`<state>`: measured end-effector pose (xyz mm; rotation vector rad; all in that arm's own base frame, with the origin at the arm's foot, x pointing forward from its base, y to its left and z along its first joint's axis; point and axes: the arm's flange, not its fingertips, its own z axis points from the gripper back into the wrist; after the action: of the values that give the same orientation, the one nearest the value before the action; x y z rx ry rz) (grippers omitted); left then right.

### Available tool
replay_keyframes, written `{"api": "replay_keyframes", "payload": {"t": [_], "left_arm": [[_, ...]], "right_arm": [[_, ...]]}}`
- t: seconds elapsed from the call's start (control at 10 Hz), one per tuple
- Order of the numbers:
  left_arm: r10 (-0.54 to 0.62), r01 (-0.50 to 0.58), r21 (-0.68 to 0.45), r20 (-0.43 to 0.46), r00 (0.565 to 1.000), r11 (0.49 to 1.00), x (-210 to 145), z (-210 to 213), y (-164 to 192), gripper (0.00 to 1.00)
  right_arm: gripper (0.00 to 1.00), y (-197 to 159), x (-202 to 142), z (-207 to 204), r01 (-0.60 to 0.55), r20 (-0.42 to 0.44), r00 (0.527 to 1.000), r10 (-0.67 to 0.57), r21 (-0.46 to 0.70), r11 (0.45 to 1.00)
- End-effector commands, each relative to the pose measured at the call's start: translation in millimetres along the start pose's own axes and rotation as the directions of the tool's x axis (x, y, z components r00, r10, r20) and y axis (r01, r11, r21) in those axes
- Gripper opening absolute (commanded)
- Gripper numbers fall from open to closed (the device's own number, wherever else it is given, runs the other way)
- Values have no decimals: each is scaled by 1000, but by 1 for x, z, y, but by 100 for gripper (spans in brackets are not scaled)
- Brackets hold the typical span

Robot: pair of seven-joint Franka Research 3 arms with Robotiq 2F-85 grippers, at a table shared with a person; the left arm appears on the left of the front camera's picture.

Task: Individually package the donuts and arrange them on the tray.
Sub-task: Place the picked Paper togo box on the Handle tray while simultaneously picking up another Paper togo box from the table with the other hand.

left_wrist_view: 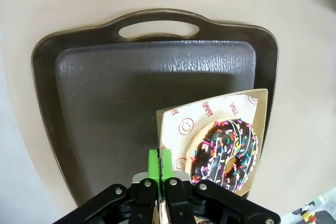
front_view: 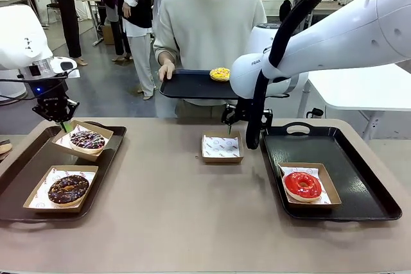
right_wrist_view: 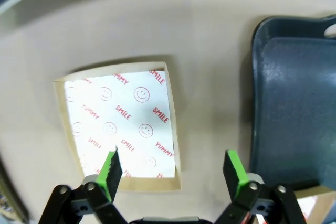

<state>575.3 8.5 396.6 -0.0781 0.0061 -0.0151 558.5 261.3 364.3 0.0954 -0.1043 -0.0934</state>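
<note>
Front: the left end effector (front_view: 62,120) clenches the rim of the box (front_view: 63,140) holding the sprinkled chocolate donut (front_view: 87,139) on the left tray (front_view: 26,171); the red donut (front_view: 302,185) sits boxed on the right tray (front_view: 366,184). Left wrist: pads (left_wrist_view: 153,163) pinch that rim. Right wrist: the right end effector (right_wrist_view: 172,158) hangs released above an empty box (right_wrist_view: 121,124).

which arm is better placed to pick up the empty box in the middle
Right: the right gripper, open, hangs over the empty box; the left gripper is shut on the sprinkle donut's box.
</note>
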Motion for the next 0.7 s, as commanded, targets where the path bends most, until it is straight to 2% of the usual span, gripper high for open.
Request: {"api": "replay_keyframes", "payload": {"t": [0.0,0.6], "left_arm": [[-8,8,-1,17,1000,1000,3,-4,-3,1],[41,-41,-3,28,999,999,17,-12,3,1]], "right_arm": [[100,0,-6,-12,-32,46,998,34,-43,999],[100,5,8,-41,-63,25,998,66,-82,995]]}}
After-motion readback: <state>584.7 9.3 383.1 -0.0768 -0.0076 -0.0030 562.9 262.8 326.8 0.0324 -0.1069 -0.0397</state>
